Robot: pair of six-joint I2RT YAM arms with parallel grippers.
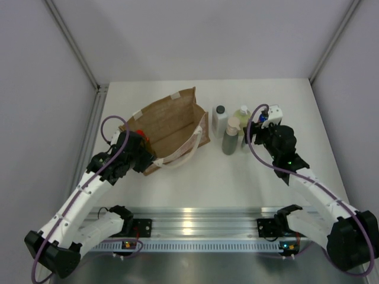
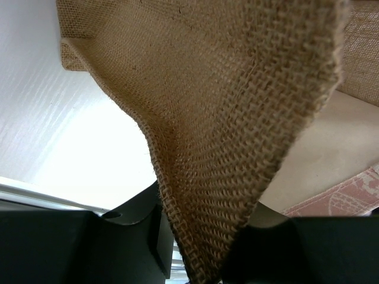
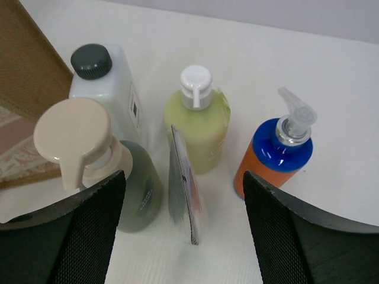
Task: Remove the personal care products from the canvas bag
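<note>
The brown canvas bag (image 1: 172, 123) lies open at the table's middle left. My left gripper (image 1: 144, 157) is shut on the bag's woven edge (image 2: 225, 89), which fills the left wrist view. A small red piece (image 1: 140, 132) shows by that gripper. Right of the bag stand a white bottle with a dark cap (image 3: 112, 89), a pale green bottle (image 3: 200, 124), a grey-green bottle with a beige pump (image 3: 135, 189), a blue-orange pump bottle (image 3: 273, 158) and a thin tube (image 3: 185, 183). My right gripper (image 3: 185, 231) is open above the upright tube without touching it.
The bottles (image 1: 231, 127) stand close together at the back right of the white table (image 1: 201, 177). A metal rail (image 1: 195, 216) runs along the near edge by the arm bases. Grey walls enclose the table on three sides.
</note>
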